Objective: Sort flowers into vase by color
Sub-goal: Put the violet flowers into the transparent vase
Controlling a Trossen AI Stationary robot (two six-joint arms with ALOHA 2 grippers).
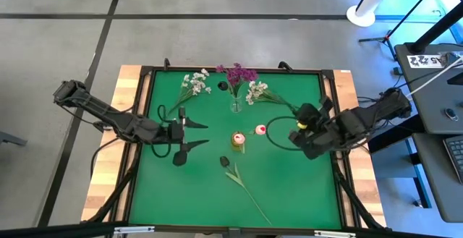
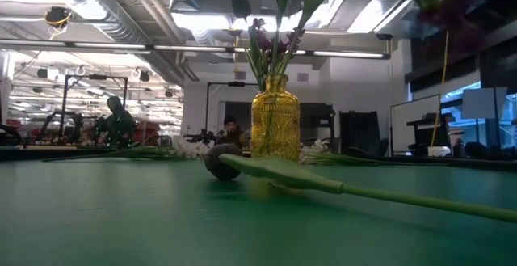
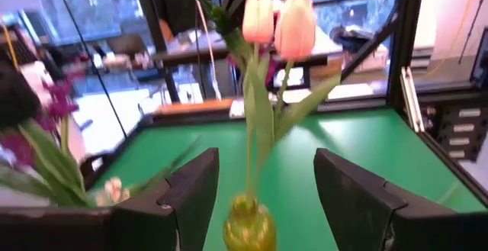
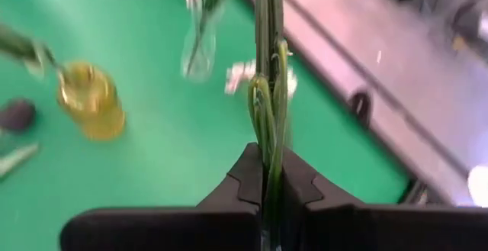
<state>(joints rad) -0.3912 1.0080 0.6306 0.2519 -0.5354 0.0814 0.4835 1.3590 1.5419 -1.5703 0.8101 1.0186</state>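
Observation:
A yellow glass vase holds two pale pink tulips. A clear vase holds magenta sprigs. White sprigs lie on the table on either side of it. A dark-budded flower lies flat, its stem running toward the near edge. My left gripper is open, left of the yellow vase and facing it. My right gripper, right of the vase, is shut on a magenta sprig. My right gripper pinches the magenta sprig's green stem between its two fingers, coming from the table's right; the stem runs along them. It looks doubled over beyond the fingertips.
A raised dark frame borders the green table top. The vases and sprigs crowd the far middle. Open green surface lies to the near left and near right of the lying flower. Desks and people show in the room beyond.

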